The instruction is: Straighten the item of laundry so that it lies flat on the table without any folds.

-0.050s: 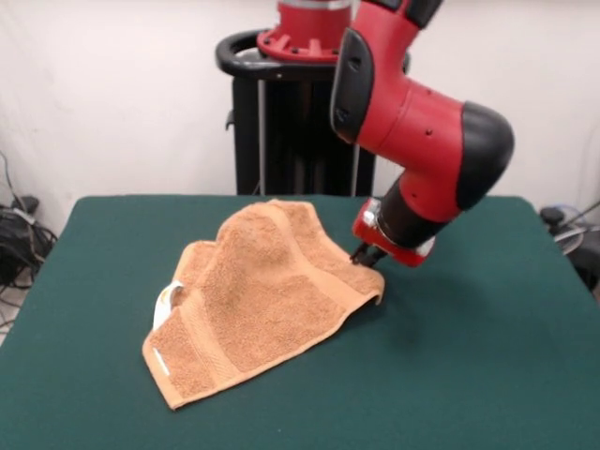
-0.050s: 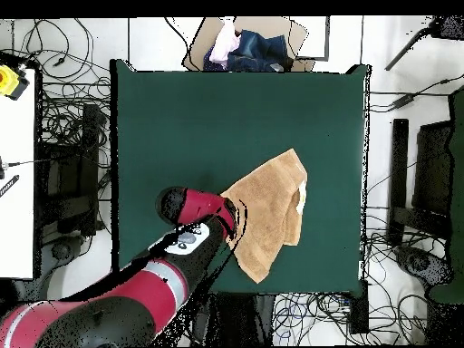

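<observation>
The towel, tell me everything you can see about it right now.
The hand towel is orange-tan terry cloth with woven border bands and a small white label at one edge. It lies rumpled on the green table, humped up in the middle with folds, not flat. The gripper meets its raised edge on the side toward the arm; whether it is pinching the cloth cannot be seen.
</observation>
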Motion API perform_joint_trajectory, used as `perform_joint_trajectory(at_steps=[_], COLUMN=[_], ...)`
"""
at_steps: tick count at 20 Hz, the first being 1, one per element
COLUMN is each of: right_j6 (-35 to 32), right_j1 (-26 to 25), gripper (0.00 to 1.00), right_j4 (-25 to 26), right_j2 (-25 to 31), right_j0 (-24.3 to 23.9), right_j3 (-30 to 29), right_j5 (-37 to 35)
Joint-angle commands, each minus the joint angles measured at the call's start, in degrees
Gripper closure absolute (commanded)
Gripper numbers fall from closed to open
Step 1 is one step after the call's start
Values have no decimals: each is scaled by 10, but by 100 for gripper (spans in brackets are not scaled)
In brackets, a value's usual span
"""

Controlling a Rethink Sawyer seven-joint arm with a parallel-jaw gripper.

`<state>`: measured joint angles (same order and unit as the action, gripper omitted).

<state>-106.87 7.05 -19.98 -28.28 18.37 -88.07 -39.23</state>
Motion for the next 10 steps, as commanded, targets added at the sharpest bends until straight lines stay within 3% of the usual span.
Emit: perform_joint_trajectory(at_steps=[1, 5, 10], right_j6=[-239, -220, -226], right_j1=[-51, -3, 17], gripper=[100, 100, 100], right_j4=[-110, -103, -93], right_j2=[37, 61, 56], right_j0=[37, 27, 27], right_j3=[227, 189, 197], right_j5=[100, 89, 26])
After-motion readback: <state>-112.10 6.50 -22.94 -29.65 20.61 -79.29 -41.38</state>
